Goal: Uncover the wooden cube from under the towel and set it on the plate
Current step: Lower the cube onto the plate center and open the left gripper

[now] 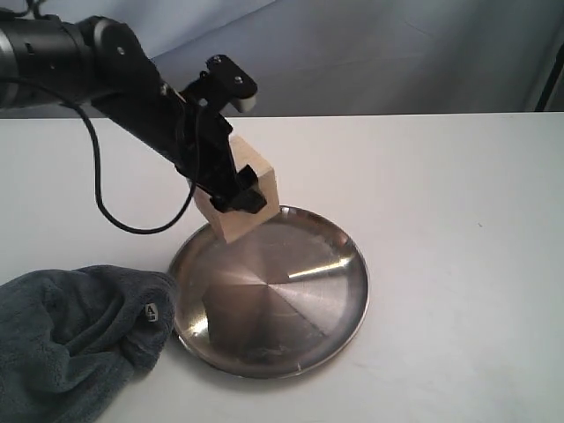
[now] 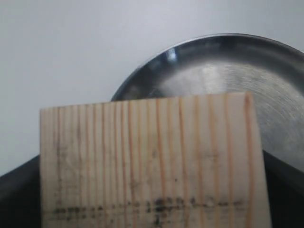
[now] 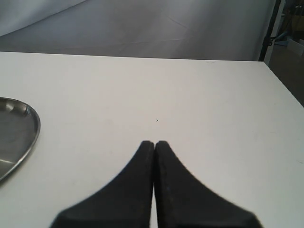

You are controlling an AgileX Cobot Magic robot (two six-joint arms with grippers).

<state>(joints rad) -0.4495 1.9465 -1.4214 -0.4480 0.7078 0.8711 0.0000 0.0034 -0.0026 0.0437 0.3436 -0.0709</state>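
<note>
One step remains: wooden cube [image 1: 251,176], uncovered, hangs clamped in left fingers [image 1: 245,192] over the edge of the plate [image 1: 308,308], not yet set down; towel [image 1: 75,339] lies aside; right fingers [image 3: 135,190] together.

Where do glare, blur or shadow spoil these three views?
Exterior view: bright streaks of glare fan across the plate; left wrist view: the wooden cube fills much of the frame, its grain slightly soft, with a highlight on the plate's rim behind; right wrist view: the shut jaws look dark and soft-edged, the table evenly lit.
</note>
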